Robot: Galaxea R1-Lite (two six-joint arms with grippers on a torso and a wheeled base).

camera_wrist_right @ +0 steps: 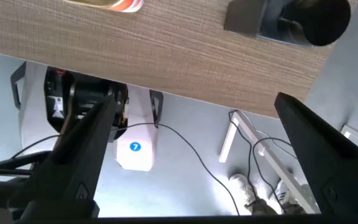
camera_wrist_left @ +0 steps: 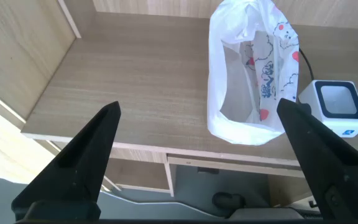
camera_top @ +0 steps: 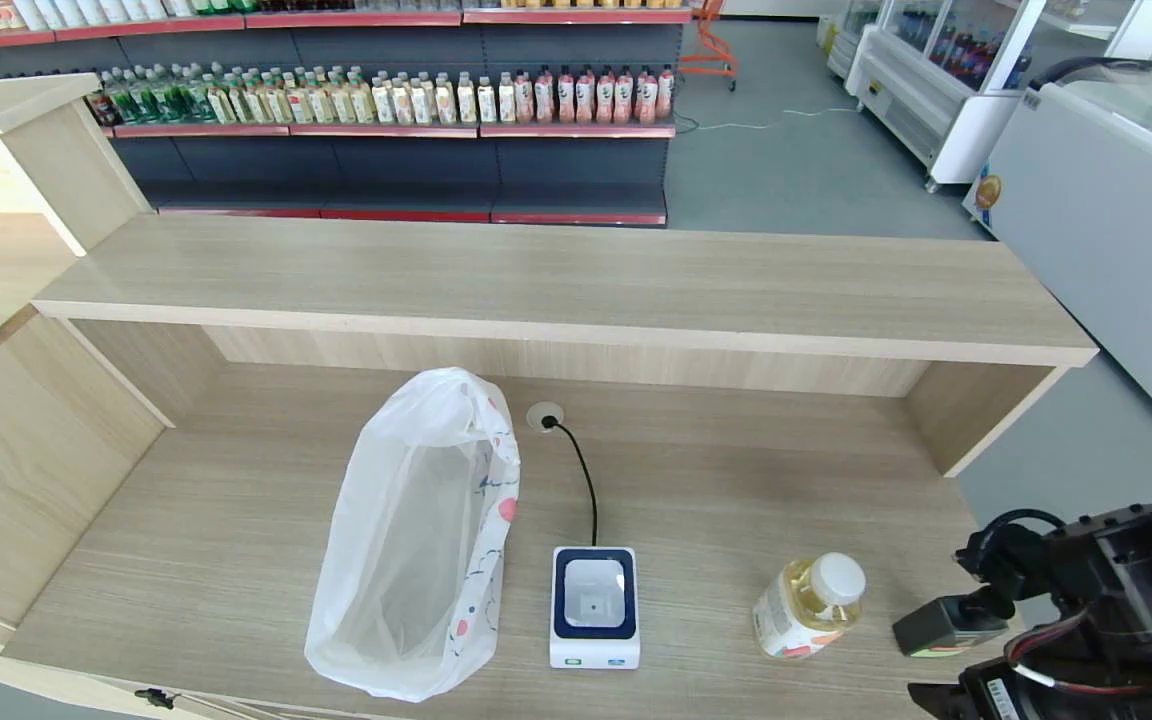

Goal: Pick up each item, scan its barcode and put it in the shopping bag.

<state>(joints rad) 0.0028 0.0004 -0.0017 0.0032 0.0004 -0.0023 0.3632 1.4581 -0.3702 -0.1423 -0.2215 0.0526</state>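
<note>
Right hand sits off the near right corner of the worktop, fingers spread wide, nothing between them. Left hand hangs off the near left edge, spread just as wide and just as empty.

On to the worktop. Near its near right corner are the items: a clear bottle with a white cap and yellowish liquid, and a dark one with a black cap to its right, apparently standing, untouched. Along the near edge towards the middle is the barcode scanner, white body, dark-framed window facing up. Just beside it, further left, the shopping bag stands with its mouth gaping, and I can see nothing inside it. The scanner's cable runs back to a hole near the far wall, under the raised ledge. Beyond that are store shelves lined with drinks.

So this reads as the very start: pick-up not yet begun, nothing scanned, nothing bagged. The bottles are on the right hand's side, so that's the likely taker. It needs to come in over the near right corner and close on a bottle's body below the cap. Then the label's barcode has to be turned towards the scanner window. The bag's soft rim may fold when a bottle goes in.
</note>
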